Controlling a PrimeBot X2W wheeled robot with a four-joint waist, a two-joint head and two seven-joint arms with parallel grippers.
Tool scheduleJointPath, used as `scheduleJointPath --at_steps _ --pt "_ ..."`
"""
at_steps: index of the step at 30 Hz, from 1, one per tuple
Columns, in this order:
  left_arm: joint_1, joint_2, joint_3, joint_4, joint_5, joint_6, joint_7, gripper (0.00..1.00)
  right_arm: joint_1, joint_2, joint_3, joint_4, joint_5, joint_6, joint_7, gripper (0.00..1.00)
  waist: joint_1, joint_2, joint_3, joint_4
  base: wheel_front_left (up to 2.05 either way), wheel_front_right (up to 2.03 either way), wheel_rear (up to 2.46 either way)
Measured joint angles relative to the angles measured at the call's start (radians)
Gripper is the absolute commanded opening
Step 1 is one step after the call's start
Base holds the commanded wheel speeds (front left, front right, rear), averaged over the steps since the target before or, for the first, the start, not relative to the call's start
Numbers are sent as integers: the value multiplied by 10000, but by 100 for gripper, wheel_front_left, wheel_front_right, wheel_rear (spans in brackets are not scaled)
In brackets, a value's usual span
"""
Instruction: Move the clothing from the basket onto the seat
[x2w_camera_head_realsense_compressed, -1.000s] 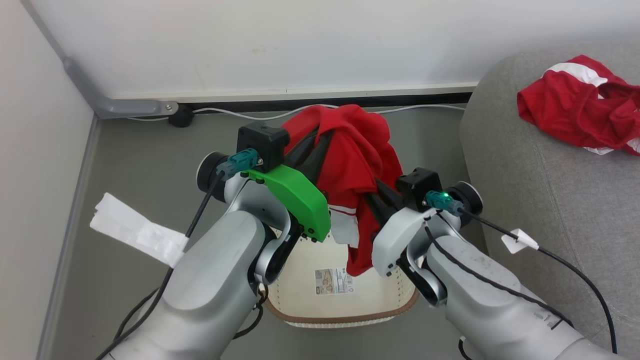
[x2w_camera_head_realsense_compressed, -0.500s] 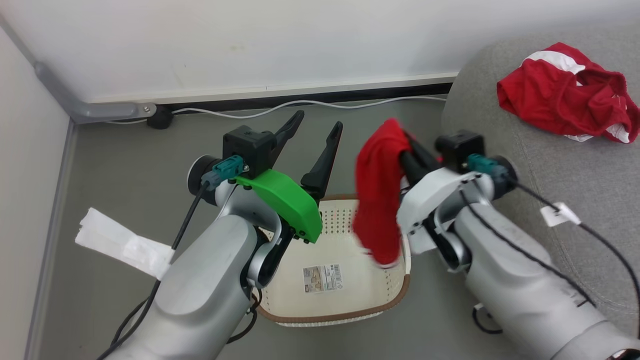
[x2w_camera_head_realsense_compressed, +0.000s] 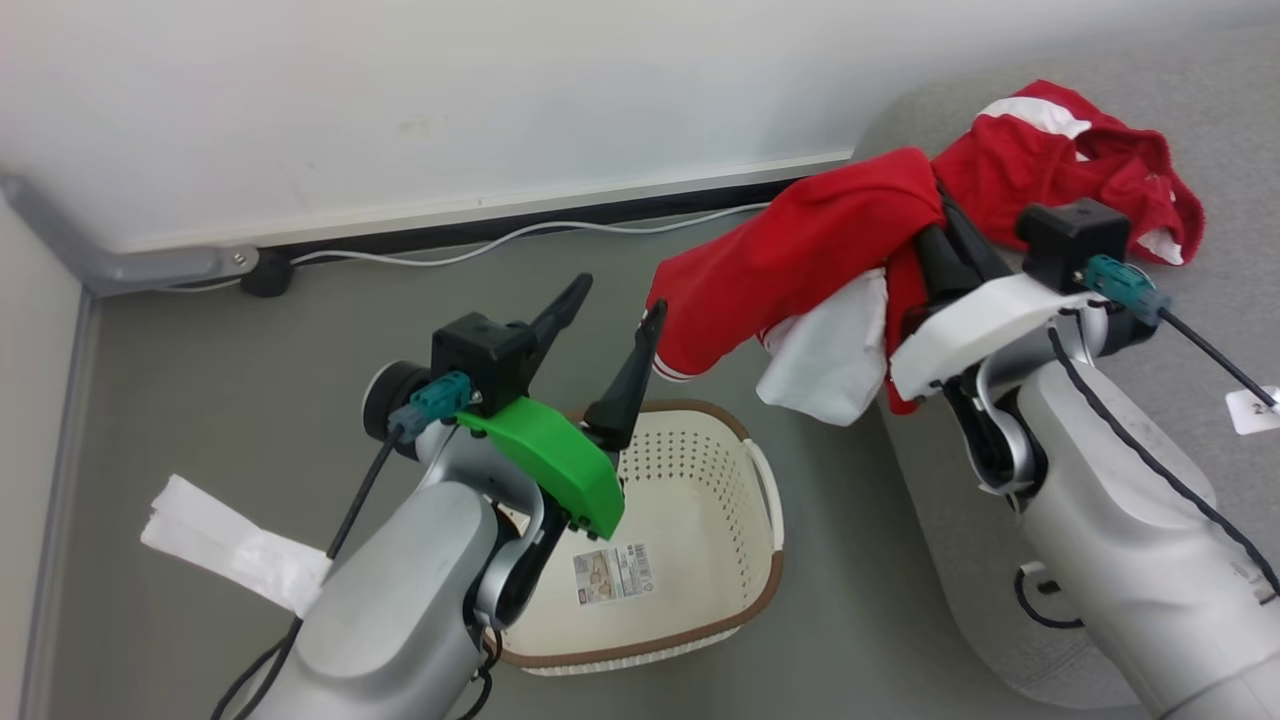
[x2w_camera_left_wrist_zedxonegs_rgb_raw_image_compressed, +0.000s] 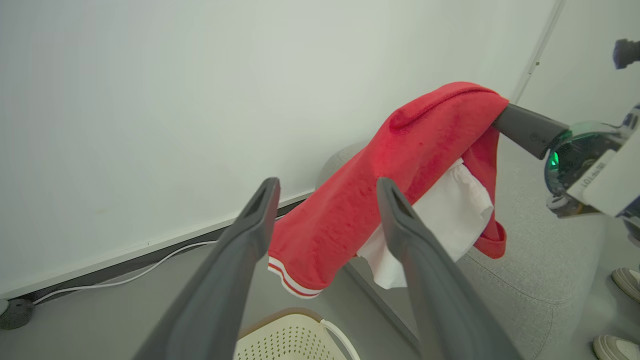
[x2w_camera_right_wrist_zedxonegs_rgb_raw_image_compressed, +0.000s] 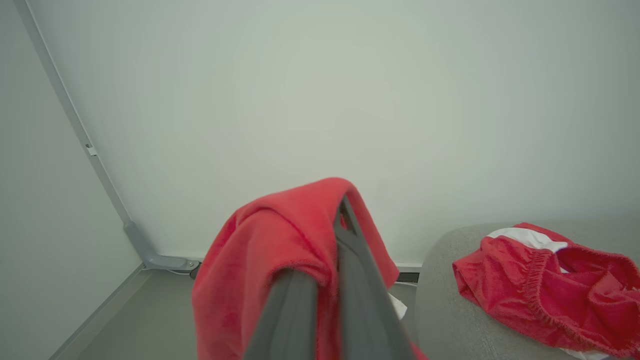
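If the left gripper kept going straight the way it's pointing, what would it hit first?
Probably the red garment hanging from the right gripper: its striped hem lies right ahead of the left gripper in the left wrist view, though depth there is hard to judge.

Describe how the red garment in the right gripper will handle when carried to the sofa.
The garment is likely floppy: it drapes over the right gripper and hangs in folds. Probably light, since a pinch at one spot carries it. Its trailing hem may swing and drag, possibly catching the sofa edge.
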Motion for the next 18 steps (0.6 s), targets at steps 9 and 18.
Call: scheduleJointPath --at_steps 9,18 --pt "527 10 -228 -173 -2 -42 -98 100 775 -660 -420 -372 0 -10 0 0 0 0 -193 -757 0 0 0" --pt "952 6 -483 -437 -2 -84 -100 100 1297 -1220 -767 -748 33 -15 0 0 0 0 -302 -1651 0 0 0"
